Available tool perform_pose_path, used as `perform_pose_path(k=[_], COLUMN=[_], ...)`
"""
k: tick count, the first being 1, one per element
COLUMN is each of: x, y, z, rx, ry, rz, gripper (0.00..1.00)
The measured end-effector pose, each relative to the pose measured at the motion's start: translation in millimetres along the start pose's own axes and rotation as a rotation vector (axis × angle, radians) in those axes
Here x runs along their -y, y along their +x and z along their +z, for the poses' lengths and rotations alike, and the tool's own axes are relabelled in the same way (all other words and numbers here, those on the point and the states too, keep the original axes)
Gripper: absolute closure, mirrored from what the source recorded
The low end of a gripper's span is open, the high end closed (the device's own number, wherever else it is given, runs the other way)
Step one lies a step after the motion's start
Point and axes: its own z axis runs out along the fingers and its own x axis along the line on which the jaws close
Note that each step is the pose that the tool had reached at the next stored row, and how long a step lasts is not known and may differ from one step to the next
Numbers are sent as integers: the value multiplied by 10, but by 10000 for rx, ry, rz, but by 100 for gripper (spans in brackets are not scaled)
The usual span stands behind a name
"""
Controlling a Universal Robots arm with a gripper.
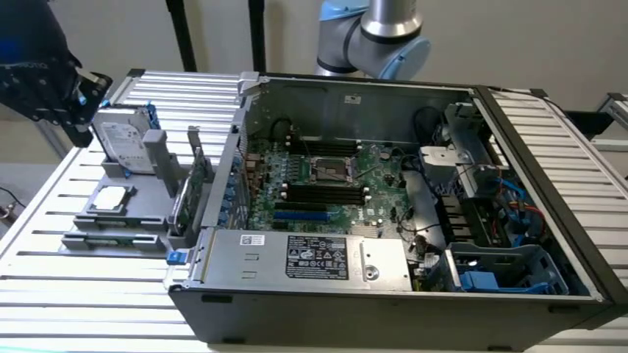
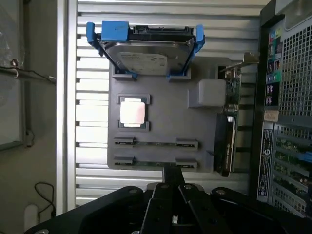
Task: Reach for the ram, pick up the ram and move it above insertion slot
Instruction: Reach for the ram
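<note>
Fingers (image 2: 168,190) are pressed together, nothing in them, hovering over the grey fixture (image 2: 165,122) on the tabletop (image 1: 98,309). Ram (image 2: 151,164) sits in the fixture's slot closest to the fingertips, just ahead, long axis crosswise to where they point.

Bright, even light comes down from overhead. Ahead of the jaws the silver chip (image 2: 132,112) on the grey holder (image 2: 161,129) flares almost white, and the table slats (image 2: 90,117) just beside it wash out — glare eats their edges. The gripper (image 2: 171,176) itself reads as a dark silhouette against all that. Inside the computer case (image 1: 373,92) the shadows lie soft — darkest at the end far from the jaws.
</note>
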Motion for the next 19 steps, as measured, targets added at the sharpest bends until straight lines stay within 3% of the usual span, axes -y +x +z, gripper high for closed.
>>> perform_pose_path(k=[6,9,19], x=[251,263,264], y=[4,9,9], z=[63,80,105], rx=[-15,-17,-86], ry=[0,0,8], rz=[1,-100,-1890], gripper=[89,89,89])
